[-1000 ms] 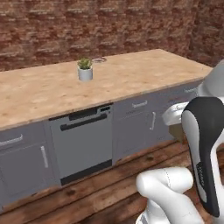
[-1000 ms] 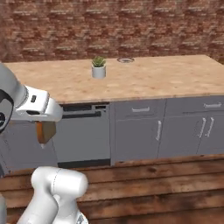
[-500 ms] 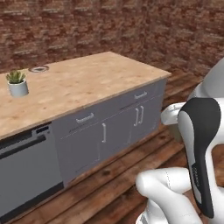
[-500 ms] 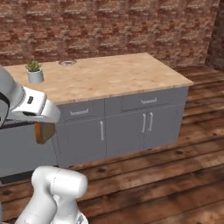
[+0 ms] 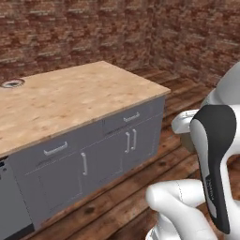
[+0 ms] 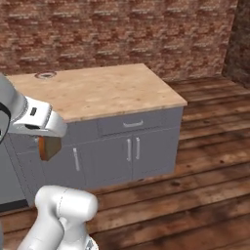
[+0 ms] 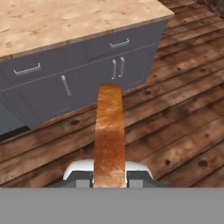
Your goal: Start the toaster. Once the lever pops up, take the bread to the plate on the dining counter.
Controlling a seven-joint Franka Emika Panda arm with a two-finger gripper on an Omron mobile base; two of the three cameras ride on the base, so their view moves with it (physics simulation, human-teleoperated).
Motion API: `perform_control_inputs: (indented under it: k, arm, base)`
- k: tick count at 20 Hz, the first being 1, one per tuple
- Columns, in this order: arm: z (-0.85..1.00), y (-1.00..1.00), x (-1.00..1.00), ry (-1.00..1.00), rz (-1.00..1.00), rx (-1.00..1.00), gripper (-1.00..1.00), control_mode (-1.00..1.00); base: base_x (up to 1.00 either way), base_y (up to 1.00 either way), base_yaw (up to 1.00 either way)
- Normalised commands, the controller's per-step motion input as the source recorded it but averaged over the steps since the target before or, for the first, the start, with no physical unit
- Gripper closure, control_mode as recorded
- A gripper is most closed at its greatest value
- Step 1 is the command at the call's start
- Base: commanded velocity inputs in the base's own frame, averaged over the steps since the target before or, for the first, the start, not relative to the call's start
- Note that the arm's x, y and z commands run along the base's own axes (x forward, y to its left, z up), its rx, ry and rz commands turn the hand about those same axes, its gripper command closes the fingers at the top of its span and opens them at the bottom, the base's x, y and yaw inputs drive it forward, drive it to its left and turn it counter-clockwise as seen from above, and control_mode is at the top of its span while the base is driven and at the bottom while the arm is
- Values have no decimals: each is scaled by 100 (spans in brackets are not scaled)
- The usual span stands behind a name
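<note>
A red-brown brick wall [image 6: 122, 34] fills the top of both base views, turning a corner at the upper right of the left base view. Below it, centre-left of the frames, stands a tan, mottled countertop [image 5: 70, 101] over grey cabinets [image 6: 132, 146] with drawers and pale bar handles [image 5: 127, 140]. A small round metal fitting [image 5: 11, 83] sits on the top near the upper left. Dark wooden floorboards [image 6: 195, 195] cover the lower right of the frames.

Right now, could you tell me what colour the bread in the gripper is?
Tan-brown bread, clearest in the hand view.
</note>
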Motion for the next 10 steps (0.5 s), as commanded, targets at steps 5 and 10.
perform_control_inputs:
  k: [5,10]
  arm:
    - [0,0,0,0,0,0,100,100]
    - [0,0,0,0,0,0,100,100]
  base:
    - [100,-100,11]
    - [100,-100,12]
